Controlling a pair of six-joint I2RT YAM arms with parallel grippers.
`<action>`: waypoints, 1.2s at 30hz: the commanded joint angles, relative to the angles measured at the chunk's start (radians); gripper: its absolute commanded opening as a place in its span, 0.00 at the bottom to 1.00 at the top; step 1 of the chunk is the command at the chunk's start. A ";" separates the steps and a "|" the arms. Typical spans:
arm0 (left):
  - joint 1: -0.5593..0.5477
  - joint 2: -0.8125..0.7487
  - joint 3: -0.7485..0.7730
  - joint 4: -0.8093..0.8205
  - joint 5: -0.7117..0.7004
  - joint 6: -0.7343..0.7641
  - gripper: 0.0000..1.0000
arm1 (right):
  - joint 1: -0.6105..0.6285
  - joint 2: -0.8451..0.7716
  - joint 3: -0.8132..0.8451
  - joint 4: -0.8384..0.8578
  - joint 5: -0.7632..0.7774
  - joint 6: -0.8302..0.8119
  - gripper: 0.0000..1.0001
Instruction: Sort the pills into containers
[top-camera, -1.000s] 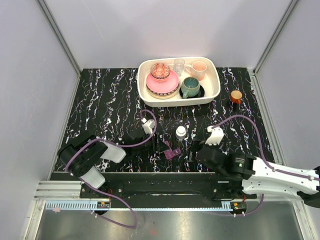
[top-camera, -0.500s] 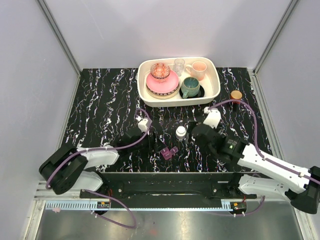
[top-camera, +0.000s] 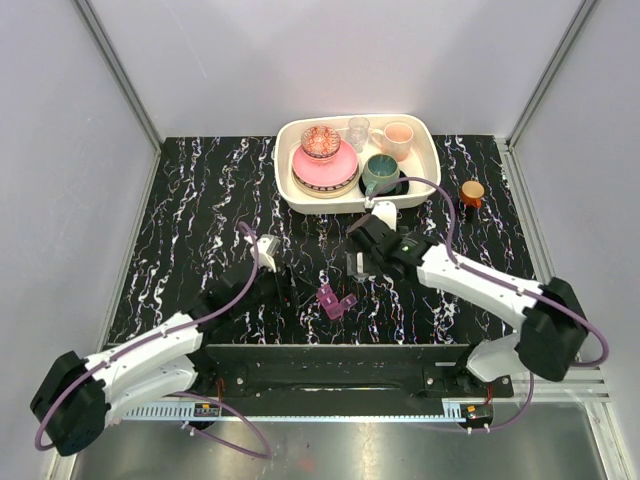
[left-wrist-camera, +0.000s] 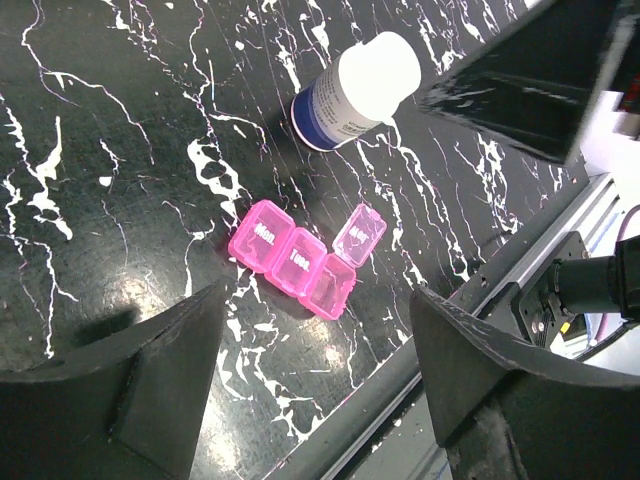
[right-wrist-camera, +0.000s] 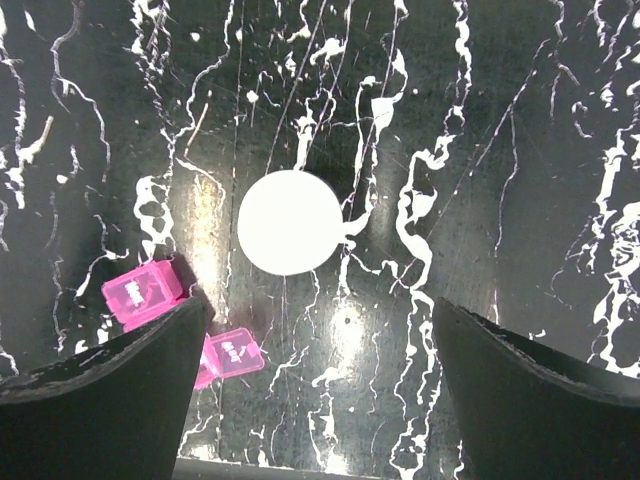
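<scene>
Update on pill sorting: my left gripper (top-camera: 282, 287) is spread wide, empty, near the pink pill box (left-wrist-camera: 290, 262), one end lid (left-wrist-camera: 360, 232) flipped up; pills nowhere in sight, presumably inside the white bottle (left-wrist-camera: 345, 100) just beyond; my right gripper (right-wrist-camera: 320, 310) gapes wide straight above its cap (right-wrist-camera: 290, 222); next, I reckon, drop and clamp it.

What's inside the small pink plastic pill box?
One end compartment of the pink plastic pill box stands open, with no pill visible inside. The other two lids are shut, hiding their contents.
</scene>
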 joint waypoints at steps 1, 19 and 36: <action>0.004 -0.079 -0.024 -0.073 -0.032 -0.011 0.79 | -0.025 0.071 0.063 0.077 -0.042 -0.043 1.00; 0.004 -0.103 -0.063 -0.039 -0.023 -0.037 0.79 | -0.080 0.302 0.052 0.197 -0.102 -0.092 0.70; 0.002 -0.195 -0.029 -0.035 0.003 0.075 0.79 | -0.082 0.120 0.078 0.092 -0.180 -0.148 0.00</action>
